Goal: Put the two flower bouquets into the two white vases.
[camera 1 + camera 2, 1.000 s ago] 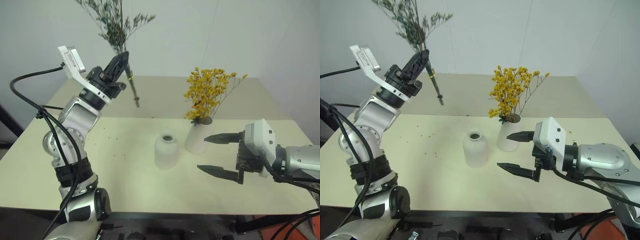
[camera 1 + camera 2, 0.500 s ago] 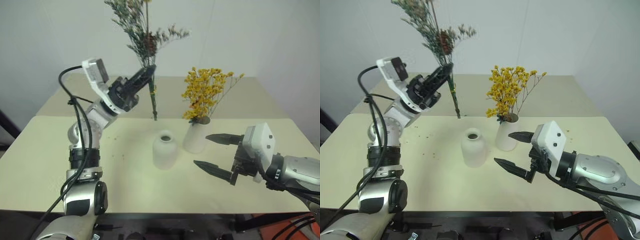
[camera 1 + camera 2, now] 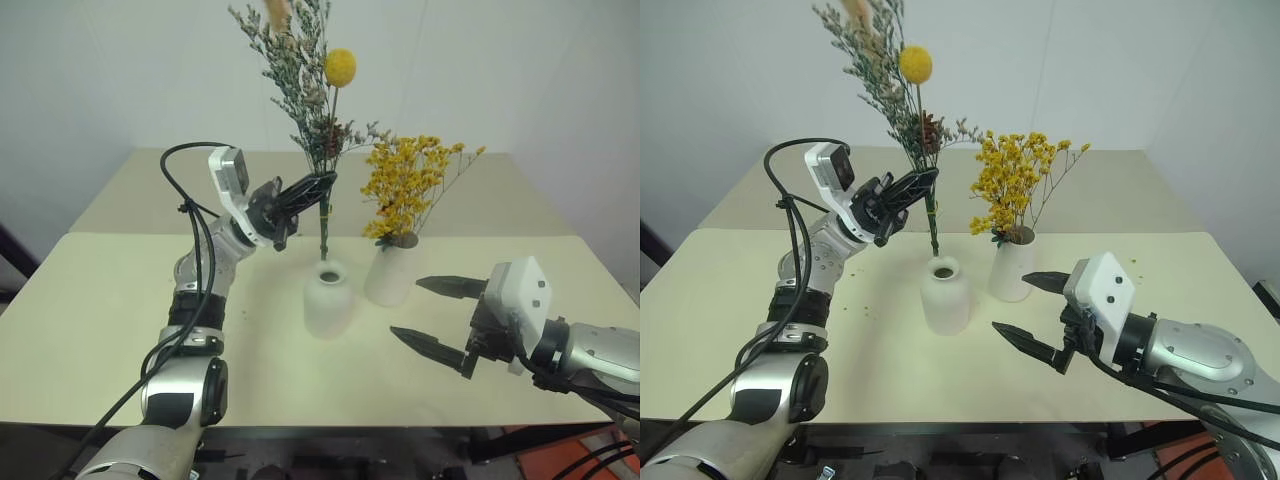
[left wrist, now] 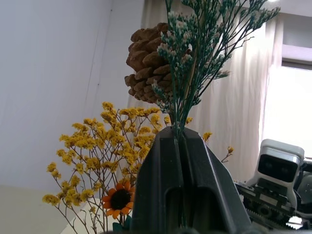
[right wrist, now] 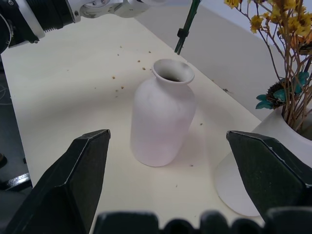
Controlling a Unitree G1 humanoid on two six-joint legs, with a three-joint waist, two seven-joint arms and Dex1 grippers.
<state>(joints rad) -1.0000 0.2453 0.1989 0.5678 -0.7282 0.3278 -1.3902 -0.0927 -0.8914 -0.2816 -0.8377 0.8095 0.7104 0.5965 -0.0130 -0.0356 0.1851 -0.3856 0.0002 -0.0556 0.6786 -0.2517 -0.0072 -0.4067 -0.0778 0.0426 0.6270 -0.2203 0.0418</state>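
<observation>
My left gripper point(image 3: 318, 183) is shut on the stems of the grey-green bouquet point(image 3: 305, 75), which stands nearly upright with its yellow ball point(image 3: 340, 67) and pinecone point(image 4: 148, 66) on top. The stem ends point(image 3: 323, 250) hang just above and slightly behind the mouth of the squat white vase point(image 3: 328, 300). The taller white vase point(image 3: 390, 275) stands right of it and holds the yellow-orange bouquet point(image 3: 410, 185). My right gripper point(image 3: 405, 307) is open, low over the table, right of both vases and pointing at the squat one point(image 5: 163, 117).
The vases stand near the middle of a cream table point(image 3: 90, 320). Small dry flower crumbs point(image 3: 235, 275) lie left of the squat vase. A black cable point(image 3: 185, 170) loops off my left arm. A white wall rises behind the table.
My left gripper has swung the grey-green bouquet right and down and turned it upright, bringing its stem ends from higher up and a little to the left to just above the squat vase. The right gripper has stayed put.
</observation>
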